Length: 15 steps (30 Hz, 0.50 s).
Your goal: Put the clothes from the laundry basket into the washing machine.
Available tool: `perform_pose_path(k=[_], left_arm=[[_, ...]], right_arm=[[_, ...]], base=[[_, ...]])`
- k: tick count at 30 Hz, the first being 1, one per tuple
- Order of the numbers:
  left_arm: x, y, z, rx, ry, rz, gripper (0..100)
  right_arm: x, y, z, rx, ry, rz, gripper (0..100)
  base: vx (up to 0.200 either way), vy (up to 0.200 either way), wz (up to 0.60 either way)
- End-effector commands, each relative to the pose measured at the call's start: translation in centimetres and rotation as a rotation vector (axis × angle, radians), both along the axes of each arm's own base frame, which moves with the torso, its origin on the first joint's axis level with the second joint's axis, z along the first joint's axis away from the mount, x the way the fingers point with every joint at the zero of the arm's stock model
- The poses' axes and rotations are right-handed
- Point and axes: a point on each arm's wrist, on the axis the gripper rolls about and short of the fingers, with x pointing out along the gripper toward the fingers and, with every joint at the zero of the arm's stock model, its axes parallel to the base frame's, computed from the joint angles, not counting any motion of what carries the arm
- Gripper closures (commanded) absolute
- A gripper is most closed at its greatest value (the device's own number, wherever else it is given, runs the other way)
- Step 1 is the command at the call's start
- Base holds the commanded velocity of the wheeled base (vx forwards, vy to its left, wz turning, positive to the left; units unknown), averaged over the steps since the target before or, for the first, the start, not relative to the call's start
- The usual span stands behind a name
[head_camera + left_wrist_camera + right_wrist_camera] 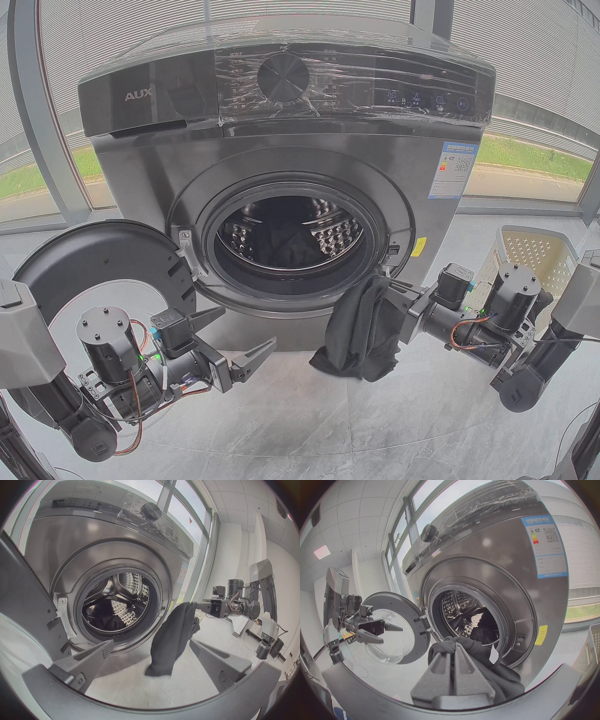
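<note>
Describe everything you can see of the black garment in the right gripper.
The black garment is soft, matte cloth, bunched at its top where the right gripper is shut on it. The rest hangs limp in folds before the washing machine, at the lower right of its open port, down toward the floor. A small white tag shows near the grip.

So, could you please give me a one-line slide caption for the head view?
Right gripper holds a black garment in front of the open washing machine; left gripper open nearby.

Daylight floods in through windows (537, 169) behind the washer (281, 156). Its wrapped panel (350, 87) glints (the drum (287, 240) is dark), and lines bow near the edges.
</note>
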Motion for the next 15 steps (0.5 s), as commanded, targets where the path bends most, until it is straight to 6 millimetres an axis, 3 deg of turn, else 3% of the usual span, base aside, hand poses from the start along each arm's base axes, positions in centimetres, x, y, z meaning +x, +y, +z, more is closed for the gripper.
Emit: perform_pose_path(k=[1, 15], left_arm=[[-0.1, 0.5, -0.7, 0.021, 0.031, 0.013, 0], [0.1, -0.1, -2.7, 0.061, 0.100, -0.010, 0]], right_arm=[[0.6, 0.3, 0.8, 0.022, -0.039, 0.000, 100], [0.6, 1.0, 1.0, 0.030, -0.052, 0.012, 100]], base=[[0.000, 0.000, 0.00], [0.000, 0.000, 0.00]])
